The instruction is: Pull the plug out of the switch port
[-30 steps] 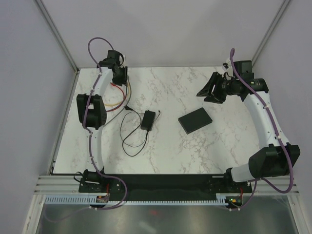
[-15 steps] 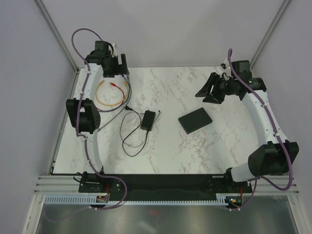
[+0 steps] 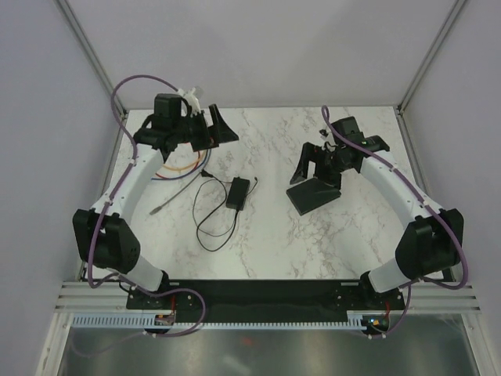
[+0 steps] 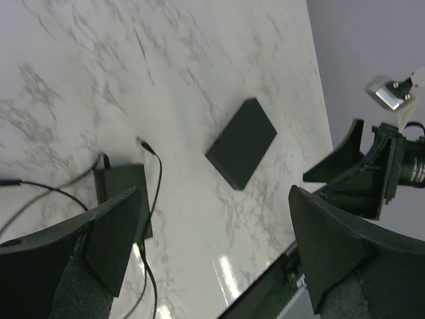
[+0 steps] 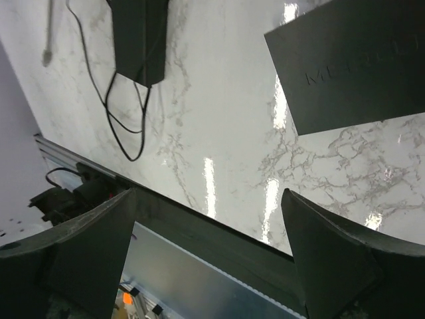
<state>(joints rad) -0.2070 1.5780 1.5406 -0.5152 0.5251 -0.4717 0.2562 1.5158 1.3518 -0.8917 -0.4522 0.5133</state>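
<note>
The switch (image 3: 315,196) is a flat black box lying right of the table's middle; it also shows in the left wrist view (image 4: 241,143) and, with raised lettering, in the right wrist view (image 5: 358,66). No cable sits in any side of it that I can see. A grey cable's plug tip (image 3: 155,210) lies loose on the marble at the left (image 5: 46,56), far from the switch. My right gripper (image 3: 317,170) hovers just behind the switch, open and holding nothing (image 5: 209,196). My left gripper (image 3: 213,130) hangs over the back left of the table, open and holding nothing (image 4: 214,199).
A small black power brick (image 3: 238,192) with a thin black cord (image 3: 210,229) lies left of centre. Orange and red cables (image 3: 178,167) are coiled under the left arm. Grey walls close in three sides; the black front rail (image 3: 266,291) runs along the near edge.
My left arm has risen over the back left of the table, its jaws now wide. My right arm has moved left and down to the switch, jaws spread wider.
</note>
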